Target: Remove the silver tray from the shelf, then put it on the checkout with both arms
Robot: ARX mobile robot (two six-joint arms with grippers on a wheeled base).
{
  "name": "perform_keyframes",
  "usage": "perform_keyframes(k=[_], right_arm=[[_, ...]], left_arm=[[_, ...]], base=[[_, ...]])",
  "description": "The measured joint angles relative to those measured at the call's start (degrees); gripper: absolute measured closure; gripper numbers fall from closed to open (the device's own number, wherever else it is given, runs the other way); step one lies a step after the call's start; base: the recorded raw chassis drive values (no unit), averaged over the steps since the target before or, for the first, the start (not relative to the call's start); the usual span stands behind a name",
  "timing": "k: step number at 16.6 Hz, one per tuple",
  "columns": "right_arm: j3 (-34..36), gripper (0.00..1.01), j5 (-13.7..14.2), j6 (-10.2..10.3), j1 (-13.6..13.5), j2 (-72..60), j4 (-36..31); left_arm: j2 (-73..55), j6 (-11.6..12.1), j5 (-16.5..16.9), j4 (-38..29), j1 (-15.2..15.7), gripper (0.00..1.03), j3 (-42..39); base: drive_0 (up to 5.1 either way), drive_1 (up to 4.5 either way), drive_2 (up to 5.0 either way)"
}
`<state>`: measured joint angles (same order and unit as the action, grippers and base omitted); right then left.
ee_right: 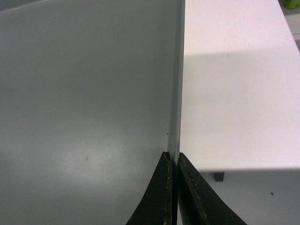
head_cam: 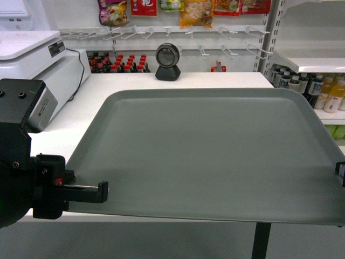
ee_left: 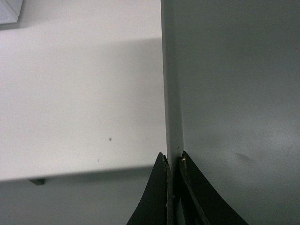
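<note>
- Silver tray point(head_cam: 215, 151) in the head view is over the checkout point(head_cam: 81, 129), held level between the two arms. Its near edge reaches past the counter's front edge, so it looks carried, not yet laid down. The left gripper point(head_cam: 102, 191) takes the left rim near the front corner. Of the right gripper point(head_cam: 340, 174) only a small black part shows at the picture's border.
- Left wrist view: the two black fingers point(ee_left: 161, 197) are pressed narrow on the tray's thin raised rim point(ee_left: 169, 117), one on each side. White counter lies below and to the left.
- Right wrist view: the same pinch on the opposite rim point(ee_right: 177, 93), fingers point(ee_right: 164, 197) closed tight on the lip. I think the tray is just above the counter here, but the height is hard to judge.
- Handling, as I judge it: the tray seems stiff and quite light, but wide and smooth. A pinch on so thin a rim may slip or let it tilt. Both sides should go down together, evenly.
</note>
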<state>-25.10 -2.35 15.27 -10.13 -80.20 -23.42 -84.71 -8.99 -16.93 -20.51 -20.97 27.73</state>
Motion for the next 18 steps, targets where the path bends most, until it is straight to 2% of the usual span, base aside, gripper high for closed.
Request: perform_keyframes(k=[11, 14, 15, 16, 18], right_arm=[[0.0, 0.99, -0.04, 0.0, 0.02, -0.02, -0.04], [-0.13, 0.99, -0.04, 0.0, 0.02, -0.15, -0.11], [-0.17, 0.99, -0.33, -0.04, -0.37, -0.24, 0.17], [-8.35, 0.99, -6.14, -2.03, 1.49, -5.88, 11.17], [-13.66, 0.99, -7.74, -2.29, 1.95, -11.89, 9.92]], left_arm=[[0.0, -0.02, 0.02, -0.15, 0.0, 1.0, 0.0], [-0.2, 0.0, 0.04, -0.22, 0.0, 1.0, 0.11], [-3.32, -6.64, -6.27, 15.26, -1.31, 1.0, 7.28], [-9.81, -10.32, -0.92, 14.43, 1.55, 0.99, 11.52], [-14.27, -9.77, 2.45, 12.13, 4.68, 0.99, 15.78]], base=[[-0.1, 4.16, -4.4], [0.0, 0.0, 0.0], [0.0, 0.0, 0.0], [0.0, 0.0, 0.0], [0.0, 0.0, 0.0]])
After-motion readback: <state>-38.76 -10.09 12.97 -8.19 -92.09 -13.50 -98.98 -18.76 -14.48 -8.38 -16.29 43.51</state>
